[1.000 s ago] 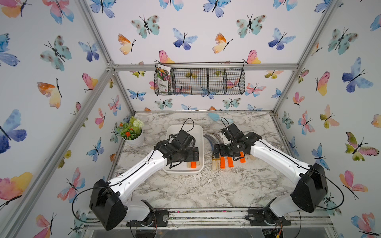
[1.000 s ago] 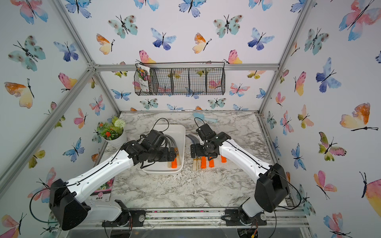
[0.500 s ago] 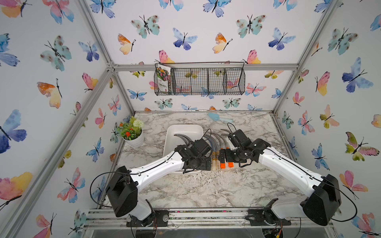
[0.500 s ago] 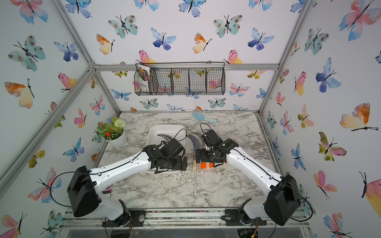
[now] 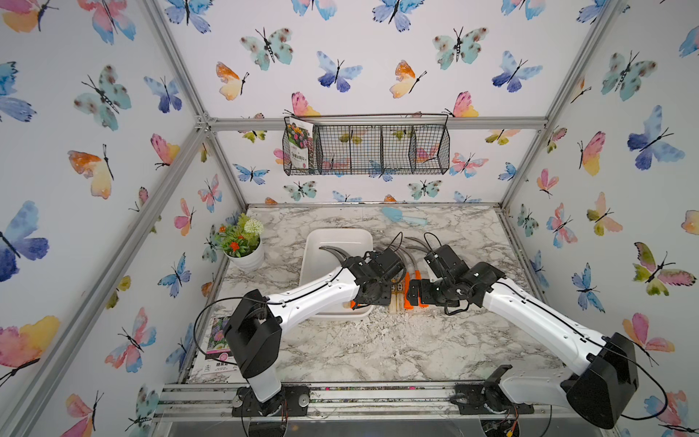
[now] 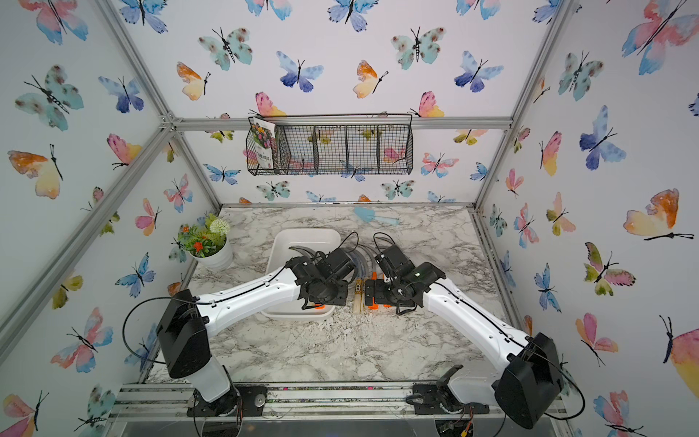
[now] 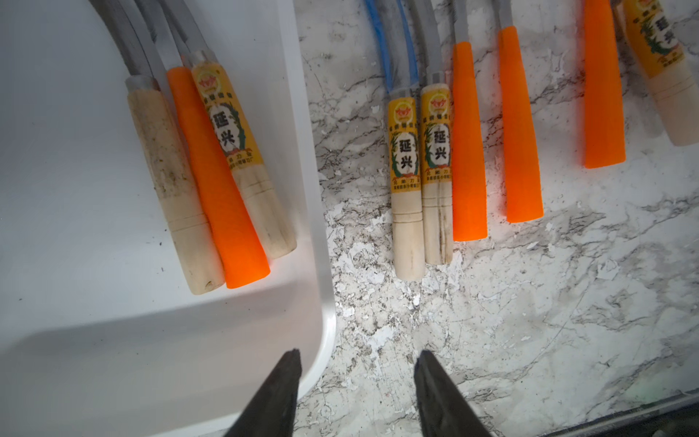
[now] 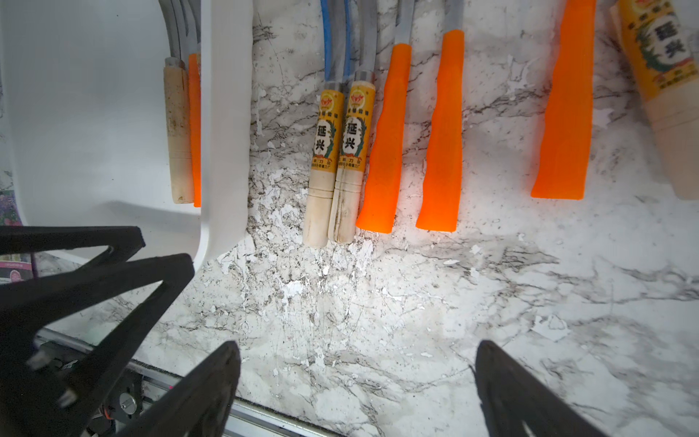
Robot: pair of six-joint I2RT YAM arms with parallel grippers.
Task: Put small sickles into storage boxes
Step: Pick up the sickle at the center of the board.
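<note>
The white storage box holds three small sickles: a bare wooden handle, an orange one and a labelled one. Beside it on the marble lie several more small sickles: two labelled wooden handles, then orange ones. My left gripper hangs open and empty over the box's near right corner. My right gripper stands wide open and empty, short of the handle ends. In both top views the two grippers flank the row of handles.
A potted plant stands left of the box. A pale blue trowel lies near the back wall. A black wire basket hangs on that wall. A seed packet lies at the front left, and a metal rail runs along the table's front edge.
My left arm has swung from over the middle of the box to its near right corner, next to the row of handles. My right gripper has drawn back a little toward the front.
</note>
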